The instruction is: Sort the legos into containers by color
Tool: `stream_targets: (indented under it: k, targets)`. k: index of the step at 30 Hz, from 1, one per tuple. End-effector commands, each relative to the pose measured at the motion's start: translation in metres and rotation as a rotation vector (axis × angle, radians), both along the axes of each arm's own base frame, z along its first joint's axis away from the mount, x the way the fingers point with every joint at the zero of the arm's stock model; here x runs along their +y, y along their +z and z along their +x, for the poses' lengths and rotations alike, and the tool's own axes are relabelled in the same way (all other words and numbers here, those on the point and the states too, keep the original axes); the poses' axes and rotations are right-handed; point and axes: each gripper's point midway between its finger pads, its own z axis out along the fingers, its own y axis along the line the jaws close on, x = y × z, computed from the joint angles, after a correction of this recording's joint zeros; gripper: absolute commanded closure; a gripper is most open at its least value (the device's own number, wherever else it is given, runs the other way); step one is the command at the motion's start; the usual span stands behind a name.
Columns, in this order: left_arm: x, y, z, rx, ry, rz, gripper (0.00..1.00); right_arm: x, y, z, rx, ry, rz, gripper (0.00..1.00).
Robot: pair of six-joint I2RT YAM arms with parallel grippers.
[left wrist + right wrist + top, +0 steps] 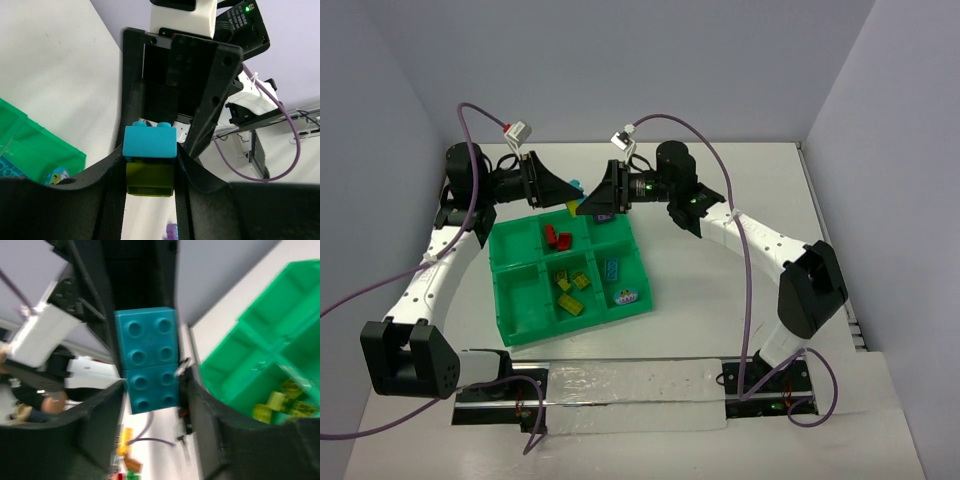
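Bench: white table, 2 arms reaching in from its near edge and meeting above the far edge of the tray.

Bright green plastic tray, 6 square compartments in a 2-by-3 grid, sits left of centre on the table.
- Far-middle compartment: 2 small red studded bricks.
- Near-middle compartment: several loose yellow-green bricks.
- Near-right compartment: 1 flat blue studded brick and 1 small pale printed piece.
- Far-right compartment: 1 small purple piece.
- The other 2 compartments show only green floor.

Left gripper: jaws narrow, fingers pressed to both sides of a yellow-green plastic block.

Right gripper: faces the left one, jaws over half open, closing on a teal studded plastic brick with 8 studs showing.

The teal brick is stacked directly on the yellow-green block. The pair is held in the air between both grippers, just beyond the tray's far wall.
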Motion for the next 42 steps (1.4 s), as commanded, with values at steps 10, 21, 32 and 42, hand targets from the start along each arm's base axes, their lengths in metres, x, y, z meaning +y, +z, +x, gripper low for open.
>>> stream_targets:
  k: [10,21,32,42]
  targets:
    - [-0.002,0.019,-0.004,-0.099,-0.044,-0.005,1.00,-0.001,0.037,-0.003,-0.035,0.042,0.151,0.50]
    - [-0.002,0.022,-0.003,-0.109,-0.024,0.003,0.66,-0.003,0.031,-0.007,-0.011,0.066,0.177,1.00]
    - [0.007,0.008,0.001,-0.052,0.074,0.055,0.15,-0.013,0.022,-0.003,0.001,0.031,0.165,1.00]
    - [0.008,0.009,-0.005,-0.054,0.065,0.004,0.33,-0.016,0.019,0.000,0.006,0.023,0.162,1.00]
